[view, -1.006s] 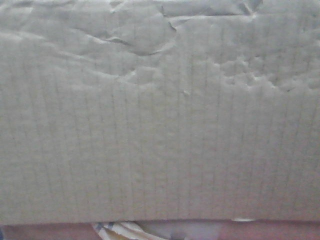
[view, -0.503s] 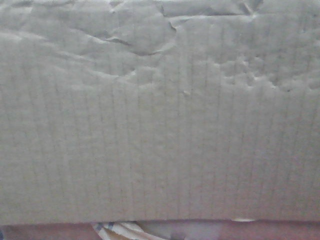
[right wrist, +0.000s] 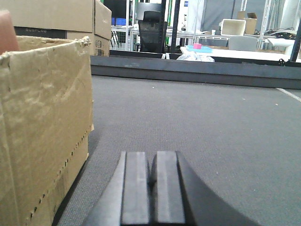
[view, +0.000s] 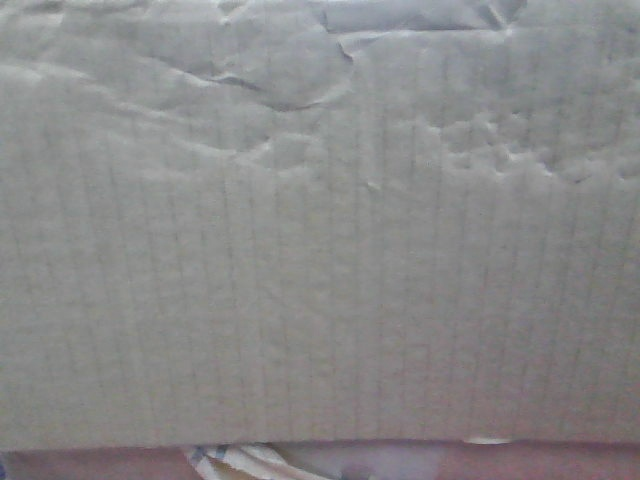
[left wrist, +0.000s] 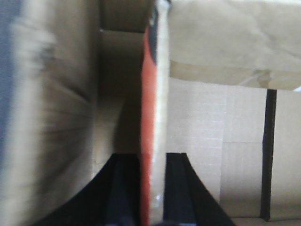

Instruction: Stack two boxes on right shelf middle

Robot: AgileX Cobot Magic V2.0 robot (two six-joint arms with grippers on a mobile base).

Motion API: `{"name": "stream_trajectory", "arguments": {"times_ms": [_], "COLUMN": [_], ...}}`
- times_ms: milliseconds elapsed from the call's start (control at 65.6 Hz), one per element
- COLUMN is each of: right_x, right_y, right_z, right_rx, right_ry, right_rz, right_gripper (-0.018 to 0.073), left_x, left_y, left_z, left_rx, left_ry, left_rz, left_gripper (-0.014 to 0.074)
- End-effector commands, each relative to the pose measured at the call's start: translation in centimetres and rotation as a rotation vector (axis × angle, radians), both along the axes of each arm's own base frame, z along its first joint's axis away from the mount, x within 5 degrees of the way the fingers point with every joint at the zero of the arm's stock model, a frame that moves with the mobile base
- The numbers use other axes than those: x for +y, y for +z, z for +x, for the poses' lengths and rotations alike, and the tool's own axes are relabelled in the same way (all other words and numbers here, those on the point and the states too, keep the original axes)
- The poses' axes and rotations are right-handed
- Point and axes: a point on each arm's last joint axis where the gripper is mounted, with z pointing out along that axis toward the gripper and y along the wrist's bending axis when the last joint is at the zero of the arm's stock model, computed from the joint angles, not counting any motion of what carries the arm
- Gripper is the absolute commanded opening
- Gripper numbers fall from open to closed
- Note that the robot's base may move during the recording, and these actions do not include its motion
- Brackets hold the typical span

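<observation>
Small pale letters run along a dark strip (right wrist: 40, 32) on a far stack of boxes (right wrist: 56, 16) in the right wrist view. They look like "ECOFLOW", but they are tiny and blurry, so that is not sure. The side of that stack has a small printed mark (right wrist: 99, 44), too small to read. Nothing else can be read.
</observation>
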Motion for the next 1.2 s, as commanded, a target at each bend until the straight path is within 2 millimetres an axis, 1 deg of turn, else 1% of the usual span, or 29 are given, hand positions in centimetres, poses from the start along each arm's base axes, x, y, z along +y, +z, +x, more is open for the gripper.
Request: {"name": "stream_trajectory", "arguments": {"times_ms": [0,320,457,823,915,1067,1189], "right_x": [-0.02,-0.02,-0.02,-0.02,-0.02,-0.02,-0.02], "right_y": [0.22,0.22,0.22,0.22,0.22,0.22,0.22], "right_z": [-0.04,-0.04,-0.04,-0.04,-0.04,-0.04,-0.04], "right_rx": [-0.024,-0.024,-0.024,-0.024,-0.024,-0.024,-0.024], "right_ry": [-0.003,-0.003,-0.003,-0.003,-0.003,-0.003,-0.003], "right_rz": [-0.008,-0.008,-0.008,-0.008,-0.008,-0.008,-0.008], "right_gripper": [-0.0162,-0.0162,-0.0162,-0.0162,-0.0162,-0.0162,-0.0162], "left_x": [-0.38,-0.26,-0.66,-0.77,-0.77,-0.82,-0.83], "left_y": [-0.06,-0.08,-0.17,-0.18,-0.18,-0.19,-0.08], "left_z": [0.2,0.22,-0.05,-0.09,-0.09,-0.13,-0.11], "left_rx": [-0.023,-0.025,-0.001,0.005,0.005,0.009,0.006], "left_ry": [0.002,-0.01,-0.05,-0.051,-0.051,-0.051,-0.051], "left_rz": [-0.005,0.018,-0.004,-0.018,-0.018,-0.024,-0.026], "left_gripper": [-0.0111,-0.0111,-0.0111,-0.0106,-0.0041,0.0141,0.0241]}}
